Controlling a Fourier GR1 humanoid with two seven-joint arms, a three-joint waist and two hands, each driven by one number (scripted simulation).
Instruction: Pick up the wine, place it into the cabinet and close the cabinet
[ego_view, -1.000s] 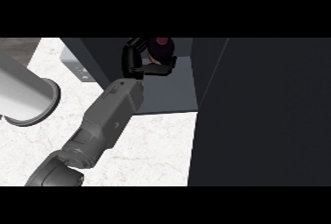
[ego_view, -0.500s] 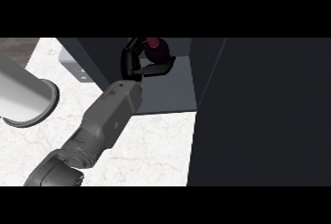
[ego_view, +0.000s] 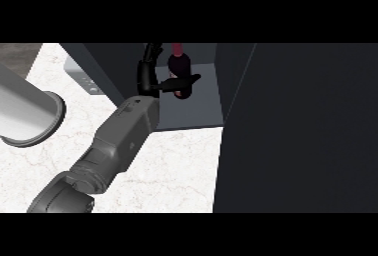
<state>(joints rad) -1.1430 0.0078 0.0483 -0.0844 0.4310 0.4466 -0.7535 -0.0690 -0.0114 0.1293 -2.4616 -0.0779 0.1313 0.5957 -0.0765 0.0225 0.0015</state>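
**Wine sitting inside the open cabinet, hand beside it**

Wine is standing inside the cabinet, a dark bottle with a reddish top near the upper edge of the head view. One hand is reaching into the cabinet at the end of a grey forearm that is rising from the lower left (which of the robot's arms it is cannot be told from this view). Its fingers are extending straight upward just left of the bottle while the thumb is crossing the bottle's lower body; they are lying against it rather than curling round it. The cabinet door is filling the right side, standing open. A grey cylinder is standing on the marbled white counter at the left.
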